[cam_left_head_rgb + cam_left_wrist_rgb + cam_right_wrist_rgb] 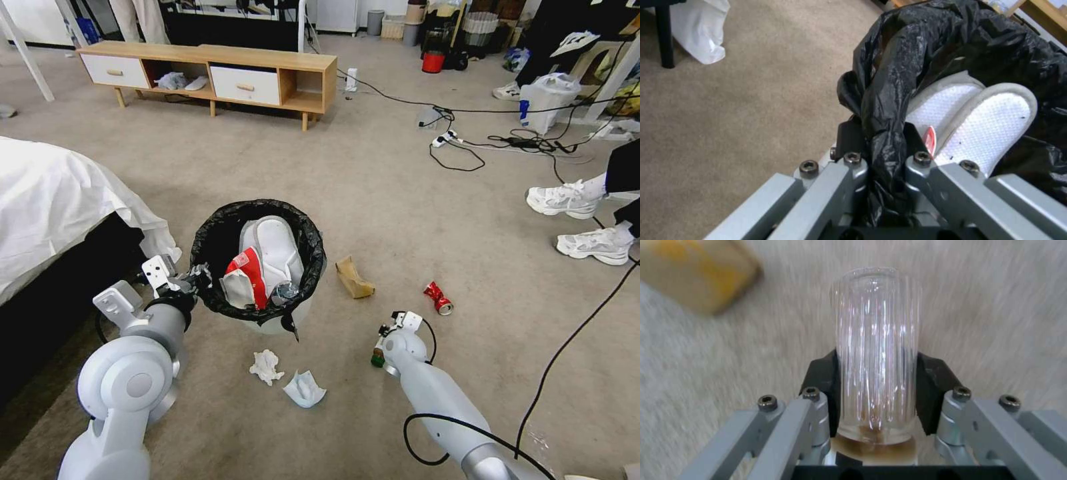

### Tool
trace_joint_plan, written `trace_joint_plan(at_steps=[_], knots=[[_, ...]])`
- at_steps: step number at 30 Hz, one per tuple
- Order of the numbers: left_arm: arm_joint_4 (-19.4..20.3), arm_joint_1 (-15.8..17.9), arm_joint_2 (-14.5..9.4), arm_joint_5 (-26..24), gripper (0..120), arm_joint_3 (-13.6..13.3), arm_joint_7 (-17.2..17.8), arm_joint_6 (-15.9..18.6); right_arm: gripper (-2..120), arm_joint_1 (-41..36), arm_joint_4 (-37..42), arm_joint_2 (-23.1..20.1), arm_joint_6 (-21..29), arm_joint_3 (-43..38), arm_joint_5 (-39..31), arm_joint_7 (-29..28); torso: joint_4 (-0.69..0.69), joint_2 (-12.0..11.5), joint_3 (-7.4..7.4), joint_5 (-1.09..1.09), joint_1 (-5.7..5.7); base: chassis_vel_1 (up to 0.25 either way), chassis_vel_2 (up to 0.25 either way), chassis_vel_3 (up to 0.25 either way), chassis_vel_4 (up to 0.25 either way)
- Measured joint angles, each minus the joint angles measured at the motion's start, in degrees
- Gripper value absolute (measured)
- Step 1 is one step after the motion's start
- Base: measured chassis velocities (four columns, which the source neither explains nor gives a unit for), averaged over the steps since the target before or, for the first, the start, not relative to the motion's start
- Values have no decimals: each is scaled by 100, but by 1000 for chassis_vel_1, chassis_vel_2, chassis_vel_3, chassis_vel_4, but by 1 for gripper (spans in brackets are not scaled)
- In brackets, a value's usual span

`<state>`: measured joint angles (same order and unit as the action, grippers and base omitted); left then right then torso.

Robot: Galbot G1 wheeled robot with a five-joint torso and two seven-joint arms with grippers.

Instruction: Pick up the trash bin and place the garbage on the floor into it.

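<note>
Bottle held by the right gripper, bin held at its rim by the left.

The small clear plastic bottle [878,353] is light, ribbed and slick, likely to crush, so its middle suits; the right gripper [878,396] is clamped there, low over the floor [373,173]. The trash bin [259,267] is light and stiff, its black liner [889,110] soft and slippery; the left gripper [882,146] is closed on the lined rim. Tissues [267,367], cardboard [353,278] and a red can [438,298] lie nearby.
</note>
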<state>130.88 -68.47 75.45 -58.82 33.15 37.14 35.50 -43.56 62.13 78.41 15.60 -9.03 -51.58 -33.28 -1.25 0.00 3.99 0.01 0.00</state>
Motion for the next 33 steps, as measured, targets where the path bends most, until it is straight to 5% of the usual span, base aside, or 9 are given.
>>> trace_joint_plan(at_steps=[13, 19, 25, 27, 33], knots=[[-64, 52, 6, -139, 4, -67, 172, 66, 31, -329, 1860, -429, -259, -465, 767, 141, 0, 0, 0, -1, 0, 0, 0, 0, 0], [-69, 52, 3, -163, 4, -73, 202, 91, 31, -392, 2735, -595, -727, -531, 1495, 659, 0, 0, 0, -1, 0, 0, 0, 0, 0], [-75, 37, 26, -193, 4, -97, 232, 110, 31, -327, 3223, -655, -1654, -485, 1904, 1707, 1, 0, -1, -2, 0, 0, 0, 0, 0], [-75, 35, 37, -213, 4, -113, 259, 123, 31, -281, 3409, -732, -2315, -413, 2012, 2507, 1, 0, -1, -1, 0, 0, 0, 0, 0], [-75, 7, 59, -246, 4, -156, 282, 155, 31, -199, 3557, -819, -2992, -324, 2008, 3414, 1, 0, -1, -1, 0, 0, 0, 0, 0]])
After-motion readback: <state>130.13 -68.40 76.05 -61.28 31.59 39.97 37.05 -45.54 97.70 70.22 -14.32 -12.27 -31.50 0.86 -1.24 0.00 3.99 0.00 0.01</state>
